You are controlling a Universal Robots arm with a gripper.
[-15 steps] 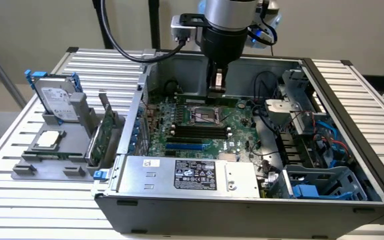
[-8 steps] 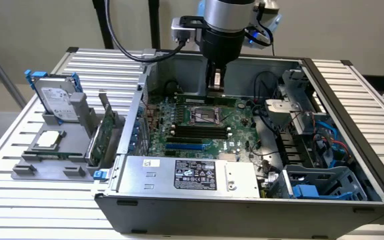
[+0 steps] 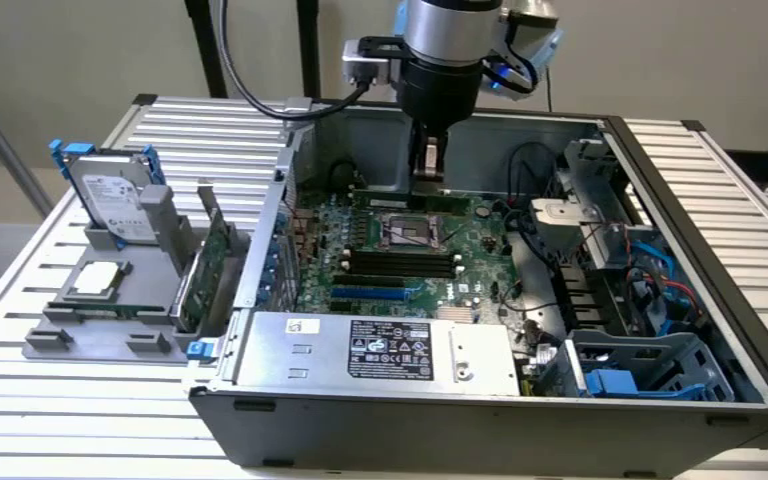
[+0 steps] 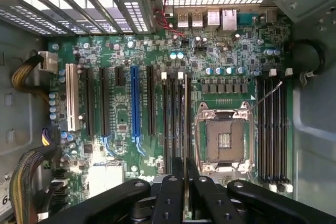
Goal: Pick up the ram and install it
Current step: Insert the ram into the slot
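Exterior view has me hanging straight down into the open PC case (image 3: 704, 290), with my end effector (image 3: 427, 178) parked just above the motherboard (image 3: 398, 250), on the far side of the CPU socket (image 3: 404, 232) from the power supply (image 3: 384, 350). So I'd call this the install step, not the pick-up: the ram (image 3: 411, 199) is already in my grip, a thin green stick lying level right under the fingers and close over the board.

In the wrist view you get it edge-on: the ram (image 4: 186, 124) reads as a skinny line running out from between my fingers (image 4: 170, 198), which are pinched nearly shut on it, one pad on each face. It runs alongside the CPU socket (image 4: 224, 140), right over the black slots (image 4: 176, 119) just beside the socket, on the side toward the blue slot (image 4: 135, 108).

My read is that the stick looks roughly parallel to those slots, but I can't tell if it's touching one or just hovering. Getting it seated calls for lining the edge up dead-on with a single slot and keeping it upright, no tilt, then pressing evenly. Slot latches are too small for me to read from here.
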